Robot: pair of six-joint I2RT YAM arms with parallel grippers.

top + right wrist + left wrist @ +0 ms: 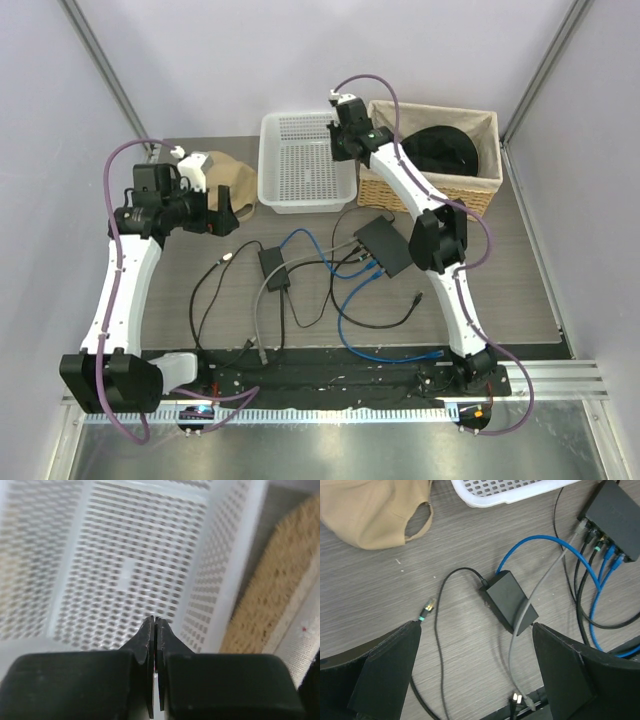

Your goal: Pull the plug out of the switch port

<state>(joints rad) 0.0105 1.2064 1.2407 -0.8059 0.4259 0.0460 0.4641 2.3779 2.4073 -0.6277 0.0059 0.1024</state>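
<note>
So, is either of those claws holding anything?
Nothing is held. The right gripper is shut empty above the white perforated plastic basket; the left gripper hangs open above the table, facing the small black adapter brick.

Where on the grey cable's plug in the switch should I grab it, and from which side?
Grip the grey plug by its short body just outside the switch, coming down from above and closing across its sides. It sits at the end of the socket row, so one flank is free; a black plug crowds the other. Probably pull outward along its cable.

Left tool spread wide, right tool closed
</note>
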